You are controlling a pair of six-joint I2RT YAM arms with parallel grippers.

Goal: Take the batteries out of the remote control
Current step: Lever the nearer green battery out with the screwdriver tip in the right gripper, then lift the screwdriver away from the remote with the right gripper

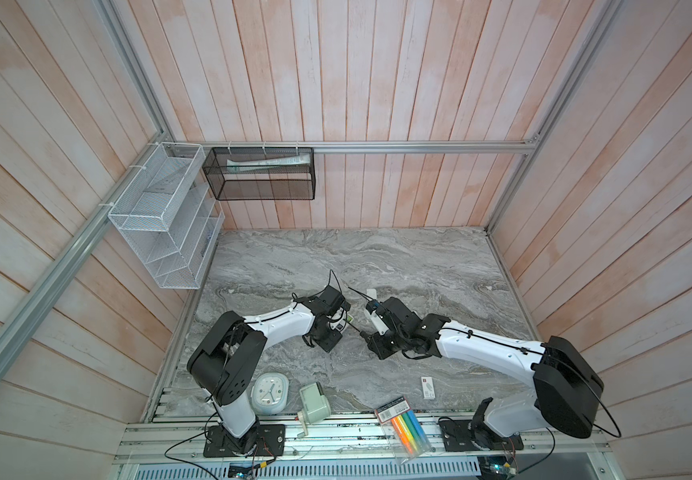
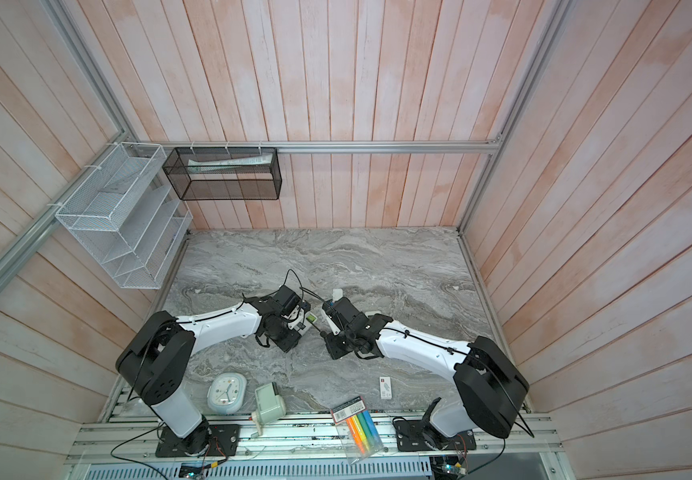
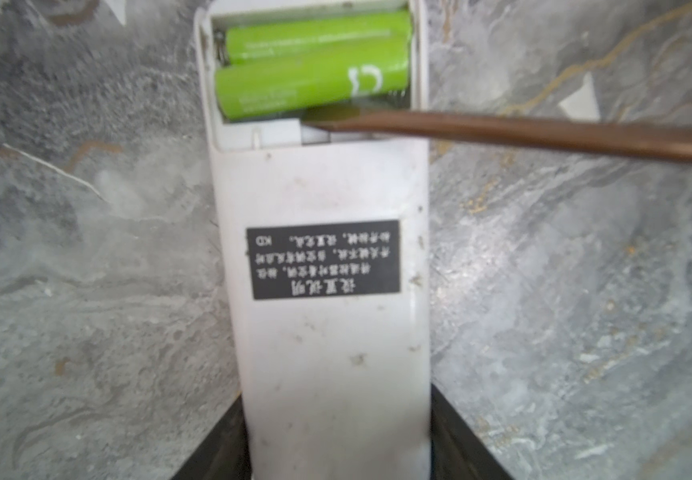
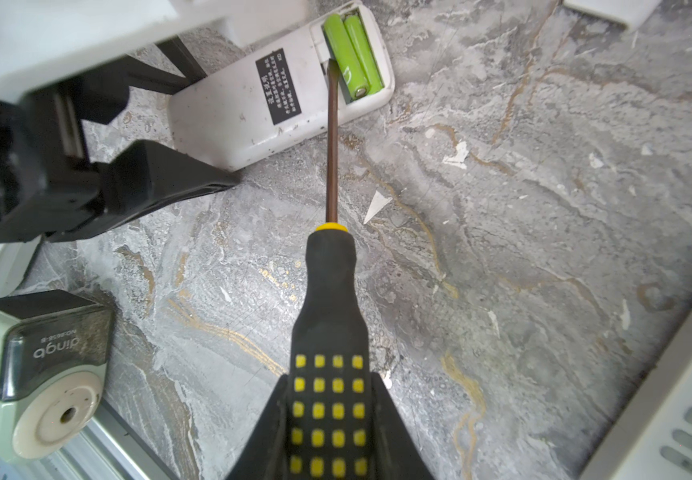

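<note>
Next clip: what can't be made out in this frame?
Left wrist view: blur hides whether the screwdriver tip sits under the batteries.
Same view: bottom edge crops the left gripper; grip on the remote unclear.
Both top views: arm wrists cover most of the remote.
Right wrist view: edge crops a second remote.

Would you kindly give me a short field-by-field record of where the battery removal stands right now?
Left gripper: shut on white rectangular plastic remote control, back-up on grey marble table
Right gripper: shut on black-and-yellow-handled screwdriver
Remaining: two lime green cylindrical batteries, both in the open compartment
Screwdriver tip: at the compartment's rim, beside one battery
</note>
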